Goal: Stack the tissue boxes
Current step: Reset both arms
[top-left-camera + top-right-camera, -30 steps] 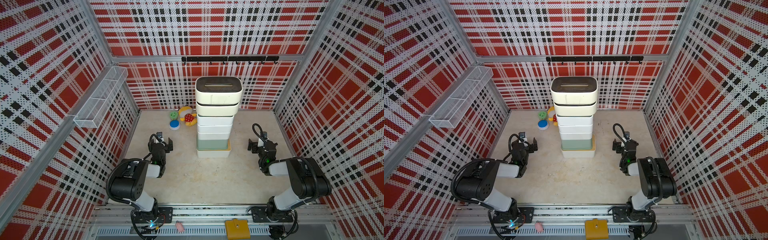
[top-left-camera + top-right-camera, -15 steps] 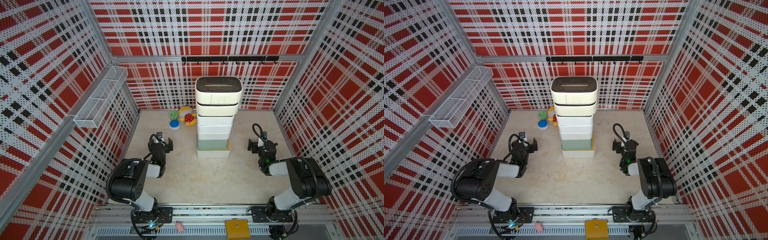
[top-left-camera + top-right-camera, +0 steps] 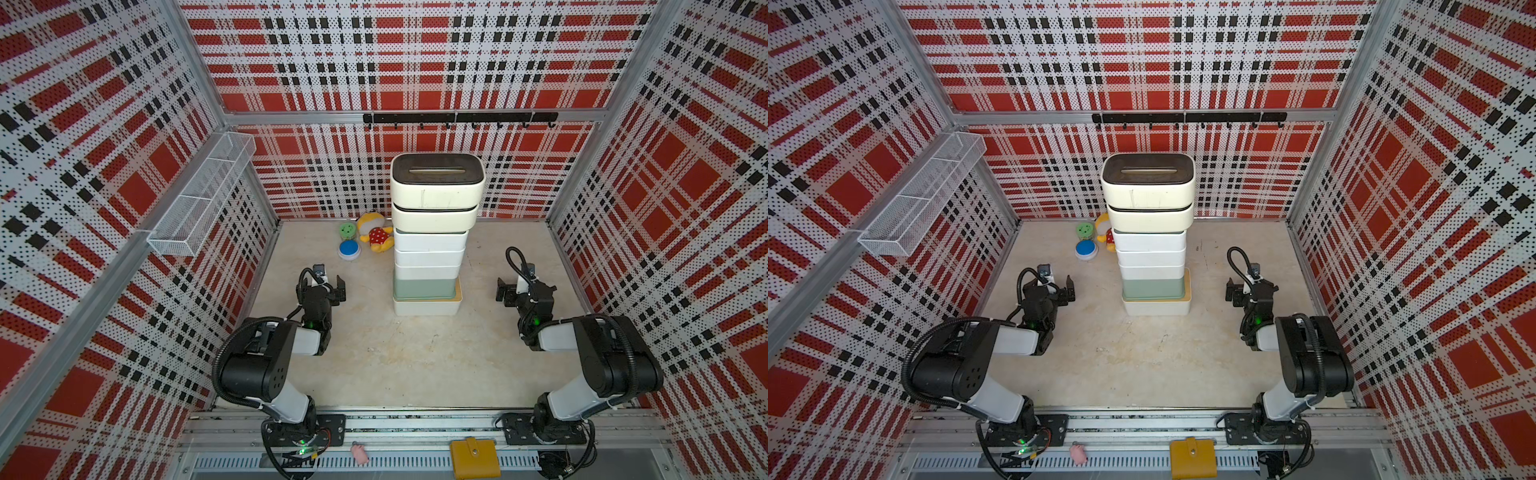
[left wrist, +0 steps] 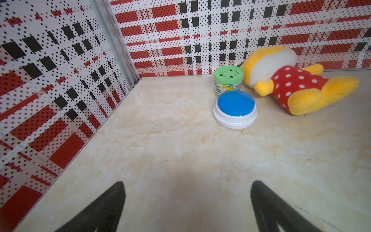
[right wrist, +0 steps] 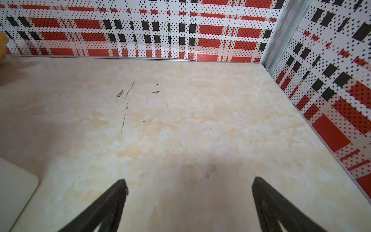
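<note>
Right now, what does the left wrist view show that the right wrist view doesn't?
Left wrist only: the green jar, the blue button and the whole plush toy. Right wrist only: a white tissue box corner and dark scuff marks on the tabletop; a yellow sliver may be the toy. Both: marbled tabletop, plaid walls, and open, empty jaws: left gripper, right gripper.

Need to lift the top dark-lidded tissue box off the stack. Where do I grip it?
Likely the top tissue box across its narrower front-to-back width, at mid-length, coming down from above: it sits level, its long walls lie front and back, and the ends are rounded.
</note>
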Motion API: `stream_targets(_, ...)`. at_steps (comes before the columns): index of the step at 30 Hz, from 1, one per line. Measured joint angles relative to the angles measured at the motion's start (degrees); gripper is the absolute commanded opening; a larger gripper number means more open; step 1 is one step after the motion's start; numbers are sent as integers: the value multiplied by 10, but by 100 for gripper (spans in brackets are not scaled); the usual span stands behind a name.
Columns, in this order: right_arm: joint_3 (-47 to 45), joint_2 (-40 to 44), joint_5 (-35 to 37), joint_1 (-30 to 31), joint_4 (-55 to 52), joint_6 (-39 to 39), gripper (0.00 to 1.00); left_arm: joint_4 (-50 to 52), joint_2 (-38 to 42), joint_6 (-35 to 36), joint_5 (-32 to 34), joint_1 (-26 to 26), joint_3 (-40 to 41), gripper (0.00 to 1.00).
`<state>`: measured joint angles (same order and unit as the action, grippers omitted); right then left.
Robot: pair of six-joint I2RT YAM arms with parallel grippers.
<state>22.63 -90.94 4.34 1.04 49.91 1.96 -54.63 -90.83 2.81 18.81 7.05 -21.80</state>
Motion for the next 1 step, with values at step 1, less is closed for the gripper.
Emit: stream_targets(1, 0, 0, -2, 0, 1, 0, 100, 0, 0, 0, 0, 0, 0, 99)
